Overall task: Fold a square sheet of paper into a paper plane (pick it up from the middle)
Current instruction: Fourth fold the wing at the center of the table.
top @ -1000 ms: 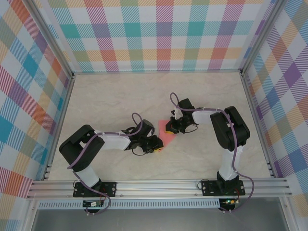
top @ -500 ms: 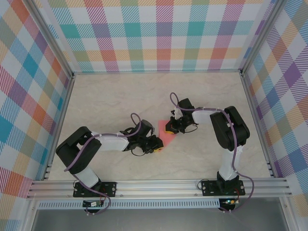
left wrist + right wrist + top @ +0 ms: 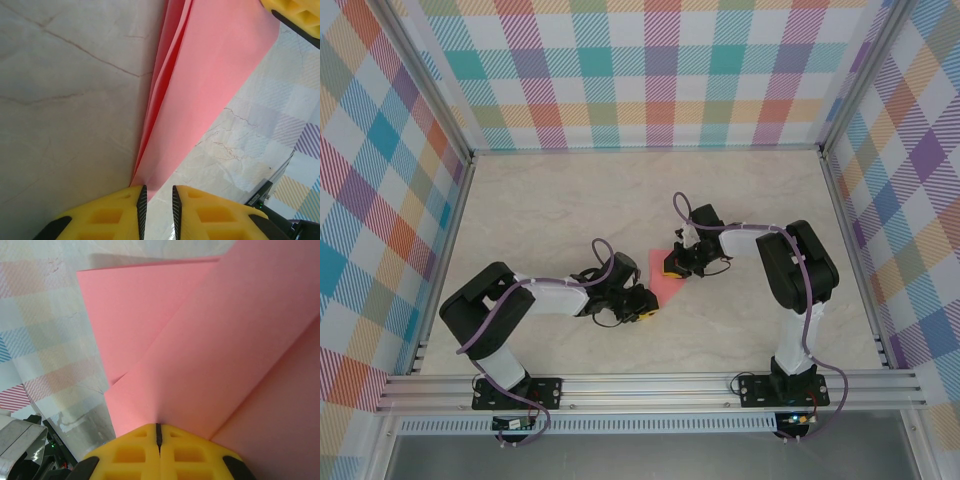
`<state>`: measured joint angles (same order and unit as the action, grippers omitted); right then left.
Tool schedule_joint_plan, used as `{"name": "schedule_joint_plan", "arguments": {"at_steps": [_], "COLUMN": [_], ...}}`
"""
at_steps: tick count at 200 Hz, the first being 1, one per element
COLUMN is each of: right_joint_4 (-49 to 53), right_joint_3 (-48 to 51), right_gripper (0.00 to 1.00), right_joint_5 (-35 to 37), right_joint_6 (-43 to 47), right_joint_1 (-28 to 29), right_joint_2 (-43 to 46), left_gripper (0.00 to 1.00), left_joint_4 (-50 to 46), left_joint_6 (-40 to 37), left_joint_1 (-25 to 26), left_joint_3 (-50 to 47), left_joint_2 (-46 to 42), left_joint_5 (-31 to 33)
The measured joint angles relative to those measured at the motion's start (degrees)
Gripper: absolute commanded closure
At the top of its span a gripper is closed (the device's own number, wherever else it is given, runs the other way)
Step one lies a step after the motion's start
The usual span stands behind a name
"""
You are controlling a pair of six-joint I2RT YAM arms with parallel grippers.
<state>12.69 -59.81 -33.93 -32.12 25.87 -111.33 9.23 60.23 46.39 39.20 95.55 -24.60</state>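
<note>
Paper plane half made: the square sheet of paper [image 3: 663, 278] lies on the pale marbled desk [image 3: 550, 210] between the two arms. It is not a flat square but a tapering pink wedge, and by the look of it well short of a slim finished dart. The left gripper [image 3: 645, 310] sits at the narrow near tip and the right gripper [image 3: 672, 268] at the wider far end. Seen from the right wrist, the yellow fingers [image 3: 130, 455] are pressed tight together, pinching the paper [image 3: 210, 355] where a crease runs out of their seam, and overlapping flaps fan away from it. Seen from the left wrist, the fingers [image 3: 110, 215] stand nearly together with a thin slit between them. The wedge's point [image 3: 210, 80] runs down to that slit, though whether it is gripped cannot be told. Several layers stack along the wedge's left edge, and every face in view is smooth salmon pink. The first lengthwise folds appear made; narrowing the body, setting the wings and sharpening the creases seem left to do.
</note>
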Motion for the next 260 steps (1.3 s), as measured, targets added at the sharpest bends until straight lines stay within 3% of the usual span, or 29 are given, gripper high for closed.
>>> {"name": "schedule_joint_plan", "arguments": {"at_steps": [45, 125, 196, 260], "right_joint_4": [0.0, 0.0, 0.2, 1.5], "right_joint_3": [0.0, 0.0, -0.2, -1.0], "right_gripper": [1.0, 1.0, 1.0, 1.0], "right_joint_5": [0.0, 0.0, 0.0, 0.2], "right_joint_6": [0.0, 0.0, 0.0, 1.3], "right_joint_1": [0.0, 0.0, 0.0, 0.1], "right_joint_2": [0.0, 0.0, -0.1, 0.0], "left_gripper": [0.77, 0.95, 1.0, 1.0], "left_joint_4": [-3.0, -4.7, -6.0, -0.7], "left_joint_6": [-1.8, -6.1, -6.7, -6.1], "left_joint_1": [0.0, -0.4, -0.4, -0.5], "left_joint_3": [3.5, 10.9, 9.3, 5.9], "left_joint_2": [-1.5, 3.2, 5.4, 4.8], "left_joint_5": [1.0, 5.0, 6.7, 6.9]}}
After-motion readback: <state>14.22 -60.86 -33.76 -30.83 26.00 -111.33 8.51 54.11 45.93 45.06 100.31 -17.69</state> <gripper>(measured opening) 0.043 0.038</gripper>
